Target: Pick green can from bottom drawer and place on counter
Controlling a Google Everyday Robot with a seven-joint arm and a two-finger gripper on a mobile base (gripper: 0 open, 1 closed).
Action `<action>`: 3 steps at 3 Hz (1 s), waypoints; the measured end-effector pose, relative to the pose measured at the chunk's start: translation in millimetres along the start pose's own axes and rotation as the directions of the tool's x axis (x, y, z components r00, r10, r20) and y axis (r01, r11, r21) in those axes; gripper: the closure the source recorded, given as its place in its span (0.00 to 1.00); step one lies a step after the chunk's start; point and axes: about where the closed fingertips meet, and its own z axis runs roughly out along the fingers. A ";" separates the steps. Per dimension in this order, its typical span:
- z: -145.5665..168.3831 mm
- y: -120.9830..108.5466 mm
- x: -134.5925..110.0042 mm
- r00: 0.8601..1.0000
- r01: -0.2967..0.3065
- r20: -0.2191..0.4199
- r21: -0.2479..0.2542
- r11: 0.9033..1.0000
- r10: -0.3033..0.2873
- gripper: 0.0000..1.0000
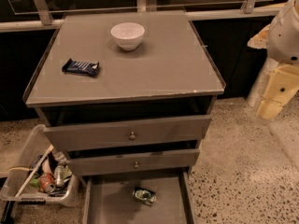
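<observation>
The can (144,195) lies in the drawer (114,209), seemingly on its side; the gripper (274,99), well right, fully open, should descend across its width.

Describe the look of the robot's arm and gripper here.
The arm at the right edge is a rounded white shell with one small dark dot. Below it, the gripper, hanging right of the counter, is built of blocky pale-yellow segments with a dark round fastener. No cables or printed markings show.
</observation>
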 end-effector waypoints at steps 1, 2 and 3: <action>2.6 1.0 -0.2 1.000 0.001 -0.007 0.015 1.000 -0.001 0.00; 25.4 13.8 -1.3 1.000 0.020 0.009 0.010 1.000 -0.020 0.00; 63.5 25.8 4.6 0.996 0.035 0.076 -0.006 0.999 -0.034 0.00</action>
